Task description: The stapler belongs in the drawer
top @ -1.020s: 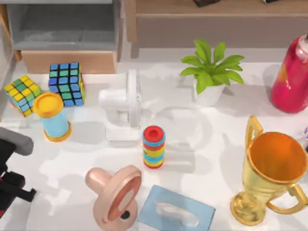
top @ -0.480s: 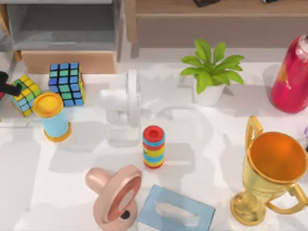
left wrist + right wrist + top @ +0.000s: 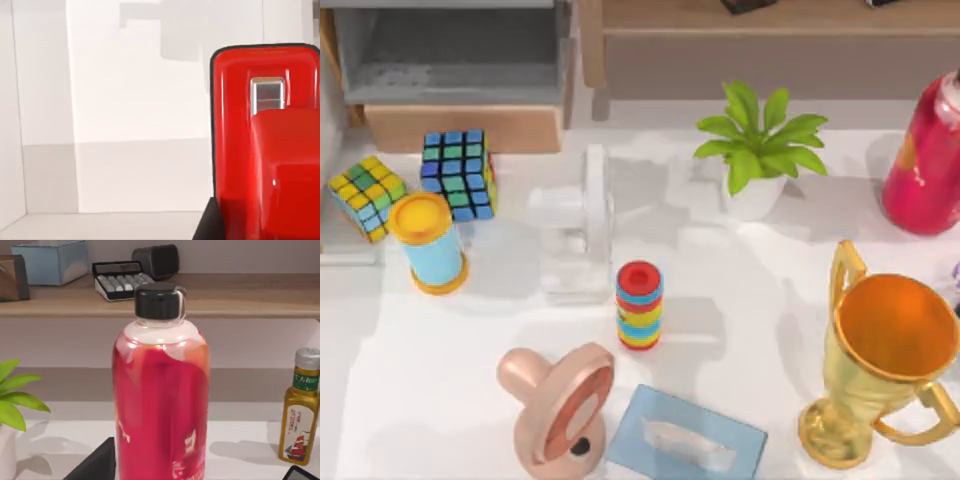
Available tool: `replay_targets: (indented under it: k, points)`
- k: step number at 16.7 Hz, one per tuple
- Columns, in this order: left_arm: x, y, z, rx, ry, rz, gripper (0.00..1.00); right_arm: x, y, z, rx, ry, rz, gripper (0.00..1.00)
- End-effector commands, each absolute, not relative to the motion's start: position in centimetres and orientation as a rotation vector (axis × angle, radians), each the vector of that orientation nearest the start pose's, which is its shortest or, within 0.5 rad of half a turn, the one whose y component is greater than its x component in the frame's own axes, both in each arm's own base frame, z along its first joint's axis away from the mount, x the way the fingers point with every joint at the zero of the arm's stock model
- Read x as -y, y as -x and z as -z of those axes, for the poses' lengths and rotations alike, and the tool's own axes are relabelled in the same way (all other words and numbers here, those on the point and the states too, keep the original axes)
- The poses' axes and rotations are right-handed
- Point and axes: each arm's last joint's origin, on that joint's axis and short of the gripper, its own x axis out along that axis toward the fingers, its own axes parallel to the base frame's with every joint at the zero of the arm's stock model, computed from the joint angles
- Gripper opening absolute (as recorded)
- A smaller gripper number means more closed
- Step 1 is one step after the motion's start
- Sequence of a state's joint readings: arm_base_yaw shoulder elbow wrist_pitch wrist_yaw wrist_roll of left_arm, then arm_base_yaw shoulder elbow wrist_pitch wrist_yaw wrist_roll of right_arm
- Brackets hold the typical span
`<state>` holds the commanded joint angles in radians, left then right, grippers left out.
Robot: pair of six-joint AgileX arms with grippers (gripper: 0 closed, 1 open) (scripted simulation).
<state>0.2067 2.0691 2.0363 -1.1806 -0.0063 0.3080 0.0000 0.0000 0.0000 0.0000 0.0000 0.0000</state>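
Black angular gripper part [image 3: 95, 462] by the lower edge, matte, flat-faced

1. You can read no text anywhere.
2. The yellow oil bottle [image 3: 301, 406] carries a green label band and a ship picture; its lettering is too small for you to read.

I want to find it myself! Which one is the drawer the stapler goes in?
Look at the left wrist view, beneath the stapler. The drawer is the wide open box there, with white walls inside. It is not the long brown shelf in the top view.
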Motion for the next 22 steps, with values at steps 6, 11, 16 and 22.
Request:
replay_targets:
  k: [6, 11, 16, 22]
  points:
    - [-16.4, -47.1, -20.9, -1.424, -0.033, -0.052, 0.00, 0.1, -10.6, -16.0, 0.000, 0.000, 0.000, 1.00]
    - [-17.1, -47.8, -16.3, -1.564, -0.008, -0.006, 0.00, 0.1, -10.6, -16.0, 0.000, 0.000, 0.000, 1.00]
    - [-17.0, -47.9, -16.1, -1.566, -0.011, -0.004, 0.00, 0.1, -10.6, -16.0, 0.000, 0.000, 0.000, 1.00]
    - [-17.1, -47.9, -15.6, -1.559, -0.010, -0.007, 0.00, 0.1, -10.6, -16.0, 0.000, 0.000, 0.000, 1.00]
